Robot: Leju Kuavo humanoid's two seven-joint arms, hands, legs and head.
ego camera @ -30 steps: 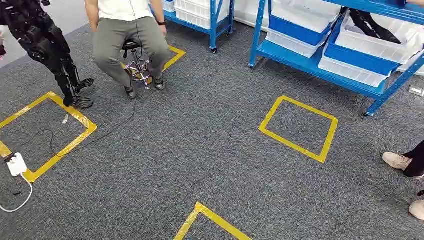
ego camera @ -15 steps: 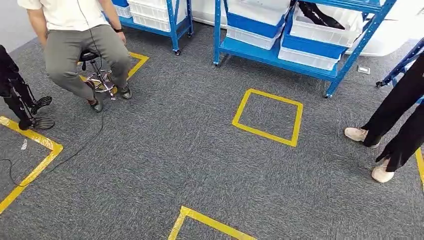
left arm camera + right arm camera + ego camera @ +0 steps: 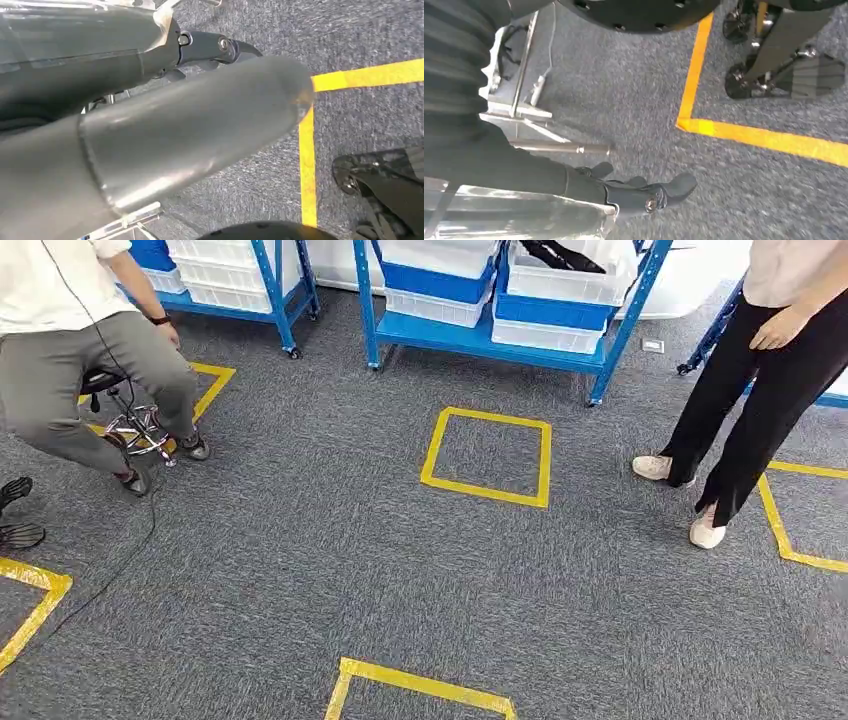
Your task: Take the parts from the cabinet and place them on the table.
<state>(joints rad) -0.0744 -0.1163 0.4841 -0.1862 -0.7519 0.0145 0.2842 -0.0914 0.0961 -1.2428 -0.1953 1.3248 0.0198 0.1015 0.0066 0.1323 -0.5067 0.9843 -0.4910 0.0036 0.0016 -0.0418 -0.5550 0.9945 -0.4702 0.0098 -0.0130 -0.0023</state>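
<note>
A blue shelf rack [image 3: 480,335] stands at the far side of the grey carpet, stacked with white bins [image 3: 560,282]. Black parts [image 3: 570,254] lie in one upper bin. My left hand [image 3: 190,130] hangs over the carpet, its thick grey thumb across the left wrist view and a dark finger [image 3: 220,46] beyond it, holding nothing. My right hand [image 3: 634,192] also hangs low, its dark fingers stretched out over the carpet and empty.
A person [image 3: 70,370] sits on a wheeled stool at the left. Another person [image 3: 760,390] in black trousers stands at the right. A second blue rack [image 3: 240,280] is at the back left. Yellow tape squares [image 3: 485,490] mark the floor, and a cable [image 3: 100,580] runs at the left.
The camera has swung to the right, so the whole scene has shifted left. The standing person has come further into view and the rack now sits at top centre.
</note>
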